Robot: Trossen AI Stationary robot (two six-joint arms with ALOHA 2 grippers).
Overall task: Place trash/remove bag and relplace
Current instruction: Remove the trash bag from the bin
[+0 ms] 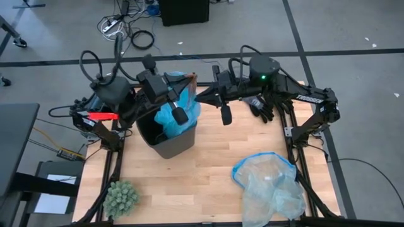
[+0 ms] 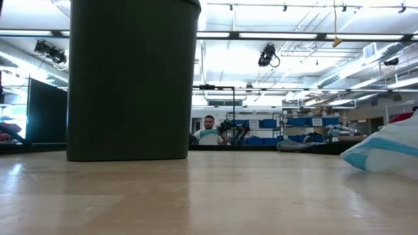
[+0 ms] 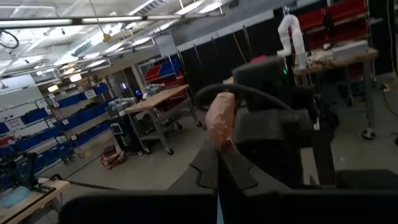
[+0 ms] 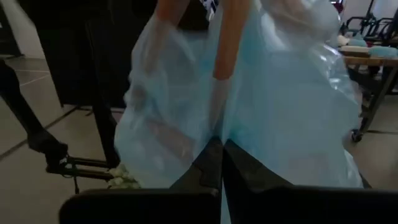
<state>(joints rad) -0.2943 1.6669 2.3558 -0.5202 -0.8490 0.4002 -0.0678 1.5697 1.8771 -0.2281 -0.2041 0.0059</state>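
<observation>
Over the bin [image 1: 165, 135], at its back rim, I have both grippers on the bag [image 1: 180, 113]. My left gripper [image 3: 217, 177] is pinched shut on a fold of it, with a tan strip [image 3: 219, 121] sticking up past the fingertips. My right gripper [image 4: 221, 165] is closed on the blue film from the bin's right side, and the plastic fills its wrist view. The bag sits bunched in the bin's right half, its top pulled up above the rim, while the bin's left half shows dark and bare of liner. I see no trash from above; whatever is in the bag is hidden by the crumpled film. My worry is the thin plastic: with two tight pinches close together, pulling the arms apart or lifting unevenly could tear it, or one pinch could slip and drop that side back in. The bin is light-looking and could lift or tip with the bag if the liner snags on the rim. Right of the bin and nearer the table's front lies a paler bag [image 1: 268, 183], flat and slack; left of the bin, toward the front corner, sits a green ball [image 1: 120, 197].
</observation>
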